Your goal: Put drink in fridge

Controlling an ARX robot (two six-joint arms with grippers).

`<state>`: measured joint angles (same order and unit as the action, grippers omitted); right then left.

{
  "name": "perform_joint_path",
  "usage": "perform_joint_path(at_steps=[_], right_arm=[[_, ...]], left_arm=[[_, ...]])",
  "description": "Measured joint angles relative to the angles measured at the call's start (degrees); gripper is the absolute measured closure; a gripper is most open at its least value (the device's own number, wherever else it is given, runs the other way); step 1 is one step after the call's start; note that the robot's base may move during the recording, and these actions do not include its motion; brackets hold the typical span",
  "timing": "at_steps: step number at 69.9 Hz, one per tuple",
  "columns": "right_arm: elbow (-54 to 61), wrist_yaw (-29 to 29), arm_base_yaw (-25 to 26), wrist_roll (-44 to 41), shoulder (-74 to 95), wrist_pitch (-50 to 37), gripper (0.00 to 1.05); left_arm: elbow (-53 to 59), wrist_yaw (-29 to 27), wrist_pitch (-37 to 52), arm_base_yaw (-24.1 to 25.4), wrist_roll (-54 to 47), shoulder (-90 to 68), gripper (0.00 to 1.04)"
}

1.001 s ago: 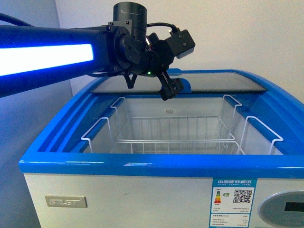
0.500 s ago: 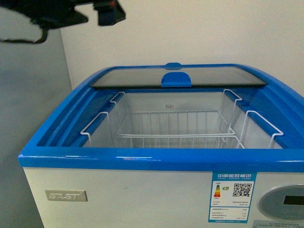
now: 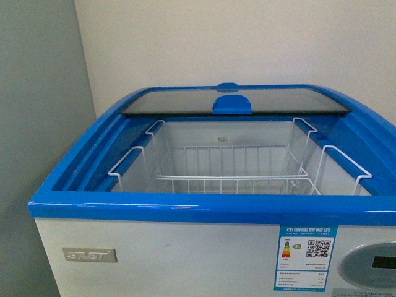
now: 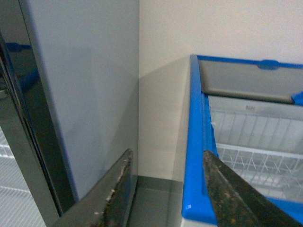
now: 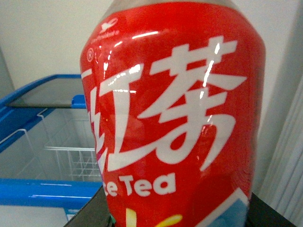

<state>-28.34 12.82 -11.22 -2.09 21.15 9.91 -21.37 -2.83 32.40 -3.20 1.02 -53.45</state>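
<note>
Red label with white Chinese lettering and the word "Tea" wraps the drink [image 5: 175, 118], which fills the right wrist view. It sits in the right pincer [image 5: 180, 215], whose dark fingers [image 5: 272, 213] close against the bottle's sides. Ahead of that pincer stands the fridge [image 5: 42, 194], a white chest with a blue rim. Its glass lid [image 3: 167, 102] covers only the far part of the opening, above a white wire basket [image 3: 229, 176]. The left pincer [image 4: 166, 158] is spread wide with nothing between its fingers, facing the gap between the fridge's corner and a tall grey cabinet [image 4: 85, 94]. A cream wall [image 3: 247, 43] stands behind and a grey floor [image 4: 151, 203] lies below.
</note>
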Motion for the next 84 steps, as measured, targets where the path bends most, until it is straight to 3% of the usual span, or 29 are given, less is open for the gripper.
perform_joint_path(at_steps=[9,16,26,39,51,67,73,84], right_arm=[[-8.5,-7.9,7.1,-6.9,6.1,18.3,0.67],[-12.0,-9.4,11.6,-14.0,12.3,17.8,0.67],[-20.6,-10.6,12.9,-24.7,24.1,12.5,0.67],[-29.4,-12.5,9.4,-41.0,39.2,4.4,0.67],[-32.3,-14.4,3.3,-67.4,49.7,1.0,0.67],[-38.4,-12.9,-0.5,-89.1,64.6,-8.3,0.67],[-40.9,-11.2,-1.1,-91.9,70.5,-12.0,0.67],[-44.5,-9.2,-2.3,-88.8,78.6,-16.1,0.67]], left_arm=[[4.6,2.8,0.7,2.5,-0.3,2.4,0.89],[6.9,2.6,1.0,3.1,-0.3,5.0,1.03],[10.0,2.9,1.0,3.1,-0.5,8.3,1.02],[13.3,2.8,0.0,3.1,-0.5,12.8,1.02],[15.6,2.8,-2.3,3.1,-0.5,17.4,1.02],[17.8,2.8,-5.7,3.1,-0.5,22.9,1.02],[18.3,2.8,-7.5,3.1,-0.5,25.2,1.02],[19.4,2.8,-8.8,3.1,-0.5,28.0,1.02]])
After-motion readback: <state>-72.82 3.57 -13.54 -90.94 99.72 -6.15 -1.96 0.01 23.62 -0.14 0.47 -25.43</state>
